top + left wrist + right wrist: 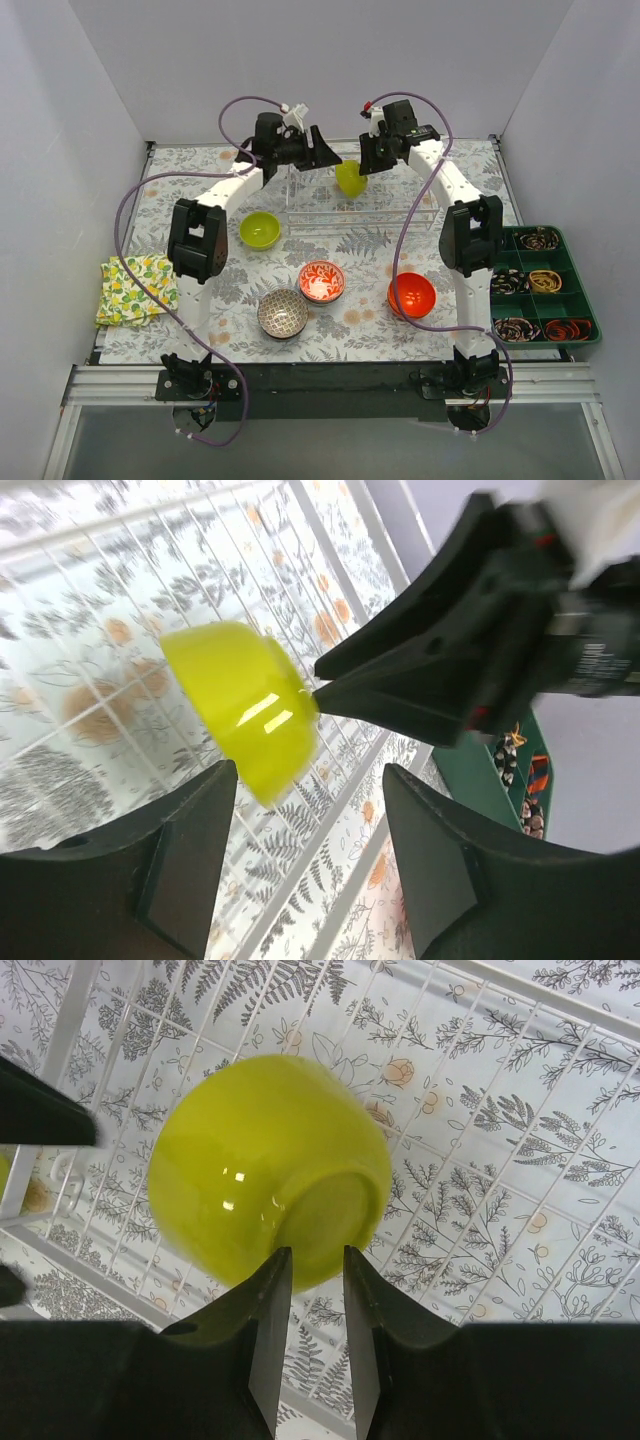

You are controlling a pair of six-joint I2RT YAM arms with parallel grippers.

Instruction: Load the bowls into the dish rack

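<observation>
A lime-green bowl point(350, 178) point(270, 1165) point(245, 705) is tilted over the dish rack point(400, 215) point(500, 1110) point(100, 540), foot towards the right wrist camera, and looks blurred. My right gripper point(366, 160) point(314, 1252) is just above it, jaws narrowly parted, tips at its lower edge. My left gripper point(325, 150) point(308, 770) is open and empty beside it. On the table lie a second lime-green bowl point(260, 230), a red-and-white one point(321, 282), a brown-and-white one point(282, 313) and an orange-red one point(411, 294). The pale blue-green bowl is out of view.
A dark green compartmented tray point(545, 285) point(500, 780) with small items sits at the right edge. A lemon-print cloth point(135, 288) lies at the left edge. Both arms arch past the loose bowls towards the back of the table.
</observation>
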